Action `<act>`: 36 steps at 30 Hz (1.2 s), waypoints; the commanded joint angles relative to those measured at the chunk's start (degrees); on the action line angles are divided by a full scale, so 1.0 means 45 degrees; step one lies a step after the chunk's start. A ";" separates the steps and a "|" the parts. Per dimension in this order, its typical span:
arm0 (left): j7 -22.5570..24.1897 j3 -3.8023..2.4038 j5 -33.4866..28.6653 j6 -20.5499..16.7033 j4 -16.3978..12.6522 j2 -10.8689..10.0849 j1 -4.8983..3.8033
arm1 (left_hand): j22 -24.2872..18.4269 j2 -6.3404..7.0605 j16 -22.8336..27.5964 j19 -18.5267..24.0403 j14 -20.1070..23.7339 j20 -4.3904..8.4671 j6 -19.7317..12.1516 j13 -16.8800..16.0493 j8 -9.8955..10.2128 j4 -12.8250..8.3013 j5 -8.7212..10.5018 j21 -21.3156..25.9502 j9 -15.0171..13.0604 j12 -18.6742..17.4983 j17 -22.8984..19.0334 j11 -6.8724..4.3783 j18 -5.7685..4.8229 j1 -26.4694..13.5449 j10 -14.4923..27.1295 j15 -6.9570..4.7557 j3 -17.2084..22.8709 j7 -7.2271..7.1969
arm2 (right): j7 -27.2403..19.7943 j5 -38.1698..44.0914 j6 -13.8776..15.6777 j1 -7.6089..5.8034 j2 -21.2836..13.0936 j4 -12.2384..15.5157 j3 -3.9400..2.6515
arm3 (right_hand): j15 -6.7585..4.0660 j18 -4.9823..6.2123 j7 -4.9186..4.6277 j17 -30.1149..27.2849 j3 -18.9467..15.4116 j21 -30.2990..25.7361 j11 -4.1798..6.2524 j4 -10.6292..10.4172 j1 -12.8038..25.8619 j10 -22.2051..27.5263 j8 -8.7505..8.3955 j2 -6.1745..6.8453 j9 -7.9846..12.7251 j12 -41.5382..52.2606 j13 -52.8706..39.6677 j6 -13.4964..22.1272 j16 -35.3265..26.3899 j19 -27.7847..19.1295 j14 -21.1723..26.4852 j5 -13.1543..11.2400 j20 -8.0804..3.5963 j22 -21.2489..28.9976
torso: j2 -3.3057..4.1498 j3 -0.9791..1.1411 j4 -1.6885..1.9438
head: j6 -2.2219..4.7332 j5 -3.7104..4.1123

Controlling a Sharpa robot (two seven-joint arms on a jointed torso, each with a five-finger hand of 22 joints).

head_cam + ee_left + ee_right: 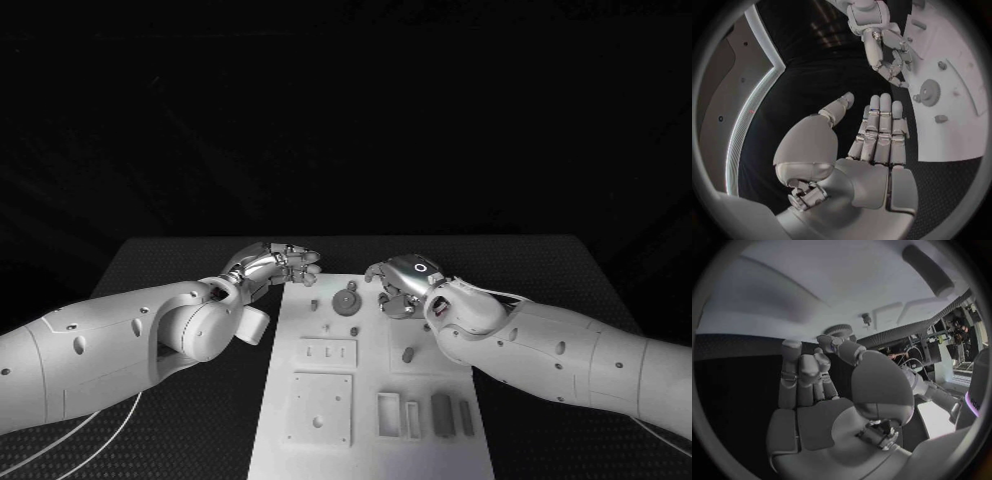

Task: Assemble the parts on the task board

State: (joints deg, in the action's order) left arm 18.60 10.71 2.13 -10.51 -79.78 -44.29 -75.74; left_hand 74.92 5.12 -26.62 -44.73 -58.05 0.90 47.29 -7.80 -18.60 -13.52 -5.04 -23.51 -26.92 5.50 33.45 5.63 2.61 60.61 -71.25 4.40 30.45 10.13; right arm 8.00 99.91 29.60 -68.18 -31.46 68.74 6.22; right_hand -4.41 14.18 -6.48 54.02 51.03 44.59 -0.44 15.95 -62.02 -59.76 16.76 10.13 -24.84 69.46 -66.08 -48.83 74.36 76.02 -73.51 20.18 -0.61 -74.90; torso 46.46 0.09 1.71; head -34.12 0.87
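- The task board (372,400) is the largest thing here, a long white plate running from just under both hands back toward the robot's body. Its far end lies between the two hands, presumably so either one can reach the parts there.
- The left hand (274,265) sits just off the board's far left corner, over the black table (173,262). In the left wrist view its fingers (879,125) are straight and side by side, thumb apart, and nothing lies in the palm: an open, empty hand. I judge it is waiting beside the board, not working.
- The right hand (401,280) hovers over the far end of the board, fingers curled downward. In the right wrist view the fingertips (832,345) bunch close to a toothed wheel. Whether they pinch a part I cannot tell.
- The gear (346,300) is a round toothed part lying flat on the board just beside the right hand, toward the left hand. It is not being handled at this moment.
- Rectangular blocks (441,414) lie beside empty frames well behind the right hand, near the robot, not yet seated.
- A small peg (408,354) lies behind the right hand, under its wrist, loose or seated I cannot say.
- The task seems early or midway; the next move calls for a careful fingertip grip on the gear.
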 commanded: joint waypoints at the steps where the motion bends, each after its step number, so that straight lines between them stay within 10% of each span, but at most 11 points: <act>1: 0.0111 -0.0015 0.0043 0.0043 -0.0007 -0.0006 -0.0016 | 0.0194 0.0026 0.0065 0.0070 0.0029 0.0027 -0.0015 -0.0014 0.0043 0.0017 0.0037 -0.0048 -0.0012 -0.0085 0.0016 0.0088 -0.0026 -0.0100 0.0013 0.0067 0.0030 0.0039 | -0.0308 -0.0637 0.1162 -0.0081 -0.0363 0.0384 -0.0158 | 0.0004 0.0183 -0.0373 0.0009 0.0100 -0.0019 -0.0297 -0.0017 -0.0029 0.0496 -0.0058 0.0160 0.0028 0.0041 0.0033 -0.0761 -0.0072 0.0092 -0.0090 -0.0124 -0.0021 -0.0155 | -0.0011 0.0001 -0.0018 | 0.0075 0.0055; 6: 0.0140 -0.0014 0.0044 0.0092 -0.0004 -0.0056 -0.0015 | 0.0194 0.0021 0.0066 0.0070 0.0028 0.0028 -0.0007 -0.0016 0.0039 0.0013 0.0034 -0.0050 -0.0016 -0.0089 0.0018 0.0088 -0.0024 -0.0092 0.0011 0.0065 0.0038 0.0036 | -0.1037 -0.1618 0.0232 -0.0345 -0.1540 0.1186 -0.0515 | 0.0002 0.0183 -0.0365 0.0007 0.0099 -0.0084 -0.0288 -0.0240 0.0036 0.0524 -0.0013 0.0580 0.0056 0.0007 0.0099 -0.0846 -0.0161 0.0092 -0.0092 -0.0413 0.0000 -0.0122 | -0.0003 0.0018 -0.0003 | 0.0205 0.0317; 11: 0.0211 -0.0030 0.0105 0.0106 0.0072 -0.0076 -0.0015 | 0.0193 -0.0010 0.0085 0.0081 0.0049 0.0024 0.0048 -0.0028 0.0014 0.0005 0.0027 -0.0051 -0.0035 -0.0088 0.0017 0.0076 -0.0025 -0.0080 -0.0024 0.0073 0.0057 0.0014 | -0.2732 -0.3822 -0.1388 -0.0472 -0.2398 0.1099 -0.0565 | 0.0069 0.0183 -0.0426 0.0019 -0.0307 -0.0194 -0.0369 -0.0624 0.0274 0.0696 -0.0139 0.1023 0.0149 -0.0020 0.0121 -0.0589 -0.0278 -0.0047 0.0048 -0.1572 0.0017 -0.0108 | -0.0027 -0.0014 -0.0049 | 0.0238 0.0605; 18: 0.0266 -0.0055 0.0154 0.0084 0.0435 -0.0035 -0.0059 | 0.0190 -0.0020 0.0106 0.0095 0.0071 0.0018 0.0055 -0.0028 0.0015 -0.0012 0.0020 -0.0048 -0.0041 -0.0107 0.0013 0.0078 -0.0026 -0.0071 -0.0016 0.0082 0.0068 -0.0003 | -0.3213 -0.5465 -0.1694 -0.0560 -0.3072 0.0379 -0.0580 | 0.0148 0.0183 -0.0544 0.0223 -0.1993 -0.0231 -0.0463 -0.0488 0.0467 0.1183 -0.0174 0.0908 0.0189 0.0106 0.0041 -0.0325 -0.0257 -0.0485 0.0475 -0.2241 -0.0108 -0.0256 | -0.0021 0.0042 -0.0167 | 0.0274 0.0658; 36: 0.0263 -0.0057 0.0693 0.0148 0.0722 0.0034 -0.0055 | 0.0188 -0.0019 0.0117 0.0105 0.0074 0.0011 0.0037 -0.0020 0.0031 -0.0036 0.0016 -0.0048 -0.0042 -0.0147 0.0014 0.0100 -0.0026 -0.0064 0.0022 0.0087 0.0073 -0.0001 | -0.4080 -0.6628 -0.2631 -0.0122 -0.3651 -0.0527 -0.0574 | 0.0192 0.0183 -0.0583 0.0470 -0.5226 -0.0352 -0.0506 0.0119 0.0751 0.1831 -0.0132 0.0435 0.0166 0.0230 0.0112 0.0035 -0.0250 -0.1209 0.1163 -0.2934 -0.0034 -0.0249 | -0.0018 0.0090 -0.0126 | 0.0127 0.0576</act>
State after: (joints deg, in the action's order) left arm 18.93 10.51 2.91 -10.47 -76.46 -44.32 -75.93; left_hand 74.90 5.12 -26.40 -44.74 -57.84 0.91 47.29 -7.88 -18.60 -13.52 -5.04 -23.50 -27.04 5.05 33.47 5.66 2.61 60.61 -71.22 4.61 30.45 10.12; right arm -8.65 71.77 19.86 -68.99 -47.98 66.46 3.66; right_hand -3.50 13.69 -7.70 56.09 27.73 43.26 -0.89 16.49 -58.59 -59.22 16.12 12.44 -24.02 70.24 -65.64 -47.62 73.17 70.87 -68.64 7.20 -0.81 -74.94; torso 46.37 0.52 1.13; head -33.40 3.52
